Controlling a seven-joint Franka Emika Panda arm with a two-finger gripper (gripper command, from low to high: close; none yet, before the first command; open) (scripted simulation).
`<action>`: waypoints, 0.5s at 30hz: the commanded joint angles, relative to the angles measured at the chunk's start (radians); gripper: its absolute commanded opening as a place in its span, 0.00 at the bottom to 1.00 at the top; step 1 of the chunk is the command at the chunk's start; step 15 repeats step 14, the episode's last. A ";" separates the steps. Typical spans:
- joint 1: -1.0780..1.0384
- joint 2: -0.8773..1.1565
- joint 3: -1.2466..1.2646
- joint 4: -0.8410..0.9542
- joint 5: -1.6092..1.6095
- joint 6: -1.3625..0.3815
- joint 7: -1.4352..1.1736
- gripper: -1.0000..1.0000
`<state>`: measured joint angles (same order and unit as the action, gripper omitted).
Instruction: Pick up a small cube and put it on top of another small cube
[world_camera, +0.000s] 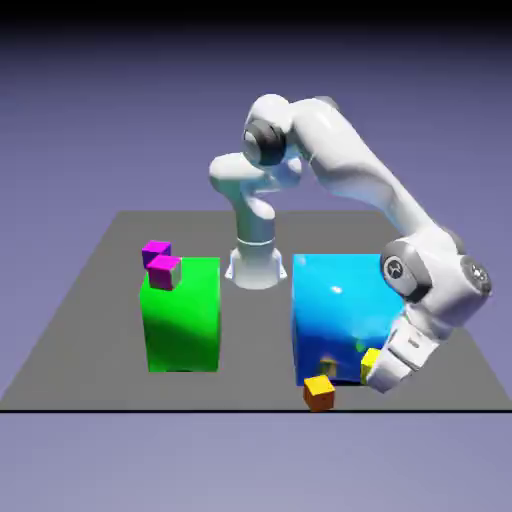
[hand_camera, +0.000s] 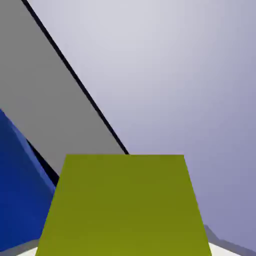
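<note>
Lemon-yellow small cube (world_camera: 370, 362), orange cube (world_camera: 319, 390), blue block (world_camera: 335, 310), green block (world_camera: 183, 315), magenta cubes (world_camera: 156, 251).

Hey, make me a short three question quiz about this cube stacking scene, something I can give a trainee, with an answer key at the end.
1. True or false: the gripper is shut on the yellow cube.
2. Which thing has a small cube resting on its top? A) the blue block B) the green block C) the orange cube
3. Fill in: in the exterior view, the orange cube sits on the table just in front of the ____ block.

Key: 1 true; 2 B, a magenta cube sits on its corner; 3 blue.
</note>
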<state>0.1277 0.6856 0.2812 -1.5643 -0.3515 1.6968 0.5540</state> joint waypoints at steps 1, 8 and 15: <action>-0.024 -0.022 -0.022 -0.023 0.041 -0.009 0.043 0.00; -0.016 0.002 -0.074 -0.166 0.079 0.125 0.135 0.00; -0.001 -0.030 -0.061 -0.039 0.100 -0.032 0.115 1.00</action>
